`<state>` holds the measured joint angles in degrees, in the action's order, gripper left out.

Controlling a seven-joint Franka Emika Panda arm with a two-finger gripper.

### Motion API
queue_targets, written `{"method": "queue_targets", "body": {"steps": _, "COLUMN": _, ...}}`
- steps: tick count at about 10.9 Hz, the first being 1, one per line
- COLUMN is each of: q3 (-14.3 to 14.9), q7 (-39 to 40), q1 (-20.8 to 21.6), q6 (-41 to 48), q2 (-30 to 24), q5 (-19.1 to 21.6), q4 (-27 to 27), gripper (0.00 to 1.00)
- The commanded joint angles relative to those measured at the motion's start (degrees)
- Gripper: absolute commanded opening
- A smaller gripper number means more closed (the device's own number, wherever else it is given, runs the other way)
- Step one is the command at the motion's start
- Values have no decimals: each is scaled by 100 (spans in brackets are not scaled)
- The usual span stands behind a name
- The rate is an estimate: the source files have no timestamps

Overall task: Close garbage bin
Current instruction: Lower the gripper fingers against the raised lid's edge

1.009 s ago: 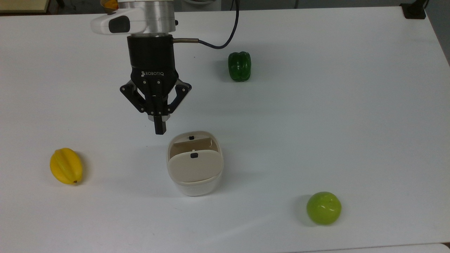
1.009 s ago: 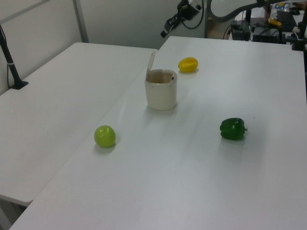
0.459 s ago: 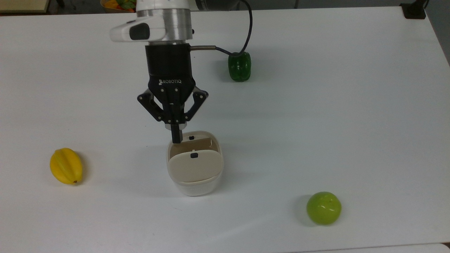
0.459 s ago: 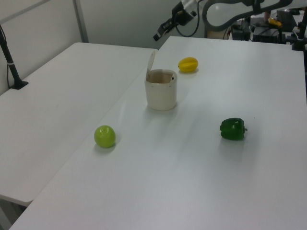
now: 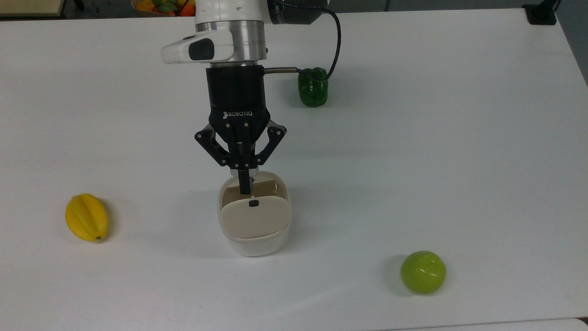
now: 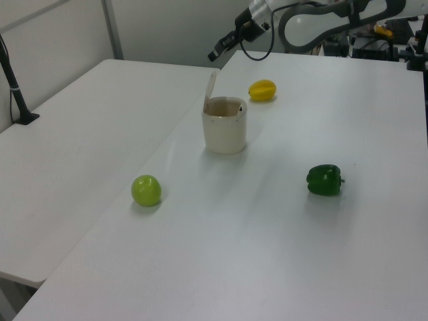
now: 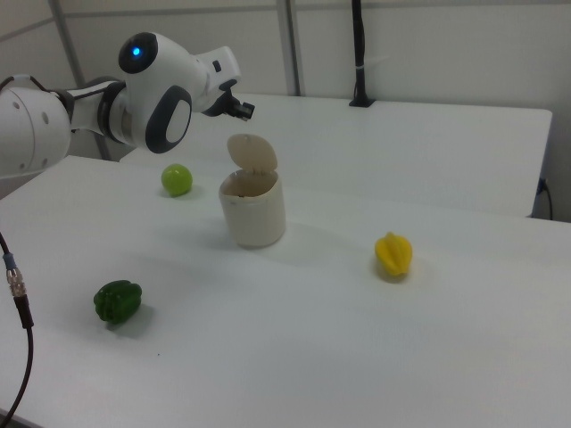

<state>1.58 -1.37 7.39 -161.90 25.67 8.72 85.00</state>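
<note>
With fingers pressed together, the gripper (image 5: 245, 186) has travelled from beside the garbage bin (image 5: 255, 213) to above its open mouth, ready to push the upright lid (image 7: 252, 152) down.

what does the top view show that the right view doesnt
The top view alone gives the gripper face-on with its fingers pressed together above the bin's open mouth, the ROBOTIQ lettering, and a bowl of fruit at the far table edge.

The right view alone gives the lid standing upright from the side, a black post on the neighbouring table, and the arm's blue light.

Both show the garbage bin, yellow starfruit, green pepper and green apple.
</note>
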Motion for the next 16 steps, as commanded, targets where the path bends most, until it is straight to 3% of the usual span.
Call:
{"method": "queue_targets", "body": {"steps": 1, "q3": 53, "q7": 85, "q1": 148, "q6": -237, "q2": 166, "q5": -28, "q4": 8, "gripper": 0}}
{"method": "queue_targets", "body": {"steps": 6, "q3": 61, "q7": 85, "q1": 122, "q6": -491, "q2": 395, "q5": -203, "q4": -88, "gripper": 0}}
{"method": "queue_targets", "body": {"steps": 16, "q3": 70, "q7": 199, "q1": 96, "q6": -378, "q2": 299, "q5": -195, "q4": -10, "gripper": 0}}
